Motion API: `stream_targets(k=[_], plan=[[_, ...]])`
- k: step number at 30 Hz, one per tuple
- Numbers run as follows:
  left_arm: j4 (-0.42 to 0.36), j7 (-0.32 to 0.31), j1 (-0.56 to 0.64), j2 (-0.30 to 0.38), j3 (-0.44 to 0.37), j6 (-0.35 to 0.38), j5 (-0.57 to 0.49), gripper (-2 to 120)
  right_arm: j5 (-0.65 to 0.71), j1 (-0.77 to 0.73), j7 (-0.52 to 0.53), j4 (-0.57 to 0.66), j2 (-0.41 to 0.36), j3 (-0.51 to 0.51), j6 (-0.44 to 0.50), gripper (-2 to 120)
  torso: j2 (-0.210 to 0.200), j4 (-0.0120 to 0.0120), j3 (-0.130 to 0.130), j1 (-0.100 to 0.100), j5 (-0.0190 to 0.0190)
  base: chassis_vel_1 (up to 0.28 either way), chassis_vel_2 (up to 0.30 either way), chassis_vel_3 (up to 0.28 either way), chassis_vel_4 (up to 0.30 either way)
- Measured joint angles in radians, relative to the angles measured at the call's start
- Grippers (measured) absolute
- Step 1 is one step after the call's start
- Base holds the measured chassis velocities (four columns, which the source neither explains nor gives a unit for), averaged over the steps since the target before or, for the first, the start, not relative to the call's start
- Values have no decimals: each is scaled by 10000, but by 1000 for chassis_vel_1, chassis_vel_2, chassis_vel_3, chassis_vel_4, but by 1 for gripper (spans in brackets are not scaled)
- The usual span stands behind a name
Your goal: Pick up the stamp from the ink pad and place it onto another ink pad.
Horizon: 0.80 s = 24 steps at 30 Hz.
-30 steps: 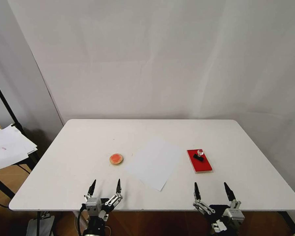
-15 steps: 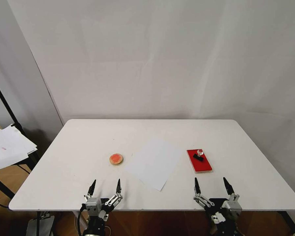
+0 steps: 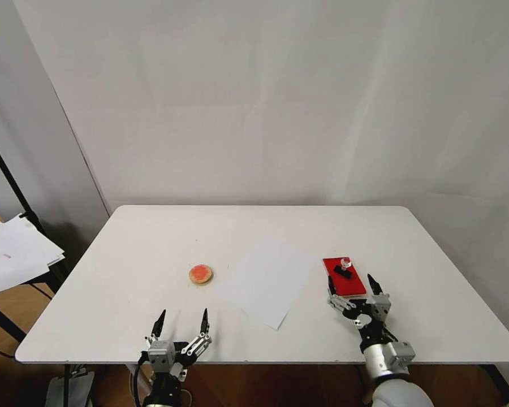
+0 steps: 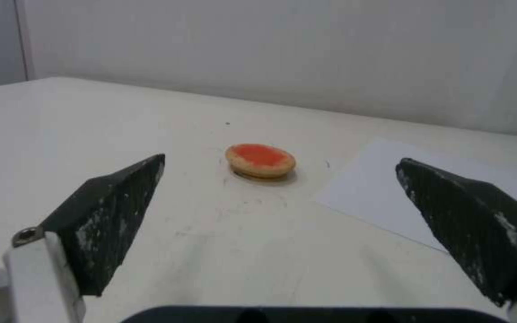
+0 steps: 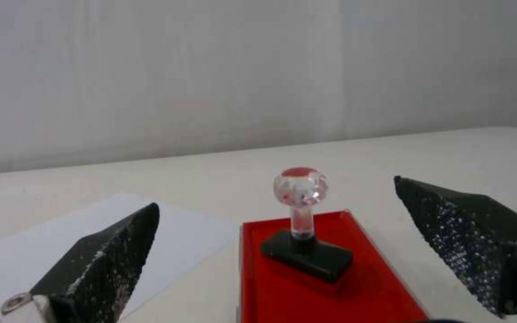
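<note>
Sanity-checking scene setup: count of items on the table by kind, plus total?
Ink pads: 2, the red rectangular ink pad and the round ink pad
Stamps: 1, the stamp standing on the rectangular pad
Paper sheets: 1, the white paper sheet between the pads
Total: 4

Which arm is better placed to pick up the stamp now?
The right. The right gripper is open at the near end of the ink pad, facing the stamp; the left gripper is far off.
</note>
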Motion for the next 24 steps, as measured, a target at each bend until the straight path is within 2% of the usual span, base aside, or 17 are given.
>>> stream_targets(k=[3, 8, 19, 22, 24], plan=[[0, 0, 0, 0, 0, 0, 0, 102, 427, 993, 57, -580, -163, -450, -129, 100, 0, 0, 0, 0, -1, 0, 0, 0, 0], [0, 0, 0, 0, -1, 0, 0, 102, 704, 1570, 178, -883, -259, -699, -264, 99, 0, 0, 0, 0, -2, 0, 0, 0, 0], [0, 0, 0, 0, 0, 0, 0, 102, 954, 1393, 341, -979, -185, -669, -453, 96, 1, -1, -3, -2, -7, 0, 0, 0, 0], [0, 0, 0, 0, -1, -1, 0, 102, 968, 1364, 420, -958, -175, -668, -474, 92, 1, -1, -3, -2, -6, 0, 0, 0, 0], [0, 0, 0, 0, -1, 0, 0, 102, 968, 1363, 489, -953, -159, -668, -504, 83, 1, -1, -3, -2, -3, 0, 0, 0, 0]])
